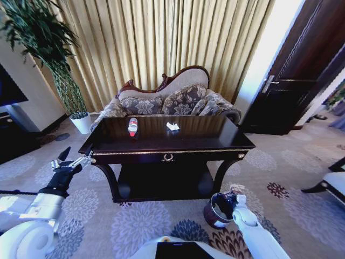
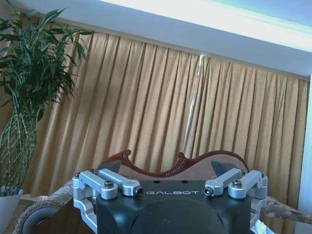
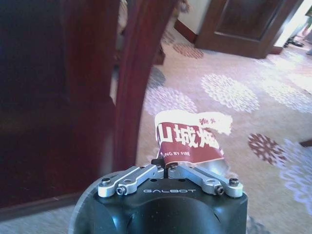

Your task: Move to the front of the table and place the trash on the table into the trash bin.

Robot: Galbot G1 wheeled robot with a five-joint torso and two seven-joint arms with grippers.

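The dark glossy table (image 1: pixel 215 141) stands in front of me. On its top lie a clear bottle with a red label (image 1: pixel 132 127) and a crumpled white paper (image 1: pixel 172 126). The round dark trash bin (image 1: pixel 216 212) sits on the carpet by the table's right front leg. My right gripper (image 1: pixel 233 198) hangs just over the bin's rim, shut on a reddish-brown snack wrapper (image 1: pixel 236 189). In the right wrist view the wrapper (image 3: pixel 187 139) sticks out past the closed right gripper (image 3: pixel 165 165). My left gripper (image 1: pixel 73 161) is open and holds nothing, raised left of the table's front corner.
A patterned sofa (image 1: pixel 167 100) stands behind the table before gold curtains (image 1: pixel 161 38). A tall plant in a white pot (image 1: pixel 82 123) is at the back left, a dark door (image 1: pixel 302 70) at the right. The table's curved leg (image 3: pixel 134 73) is close beside the right gripper.
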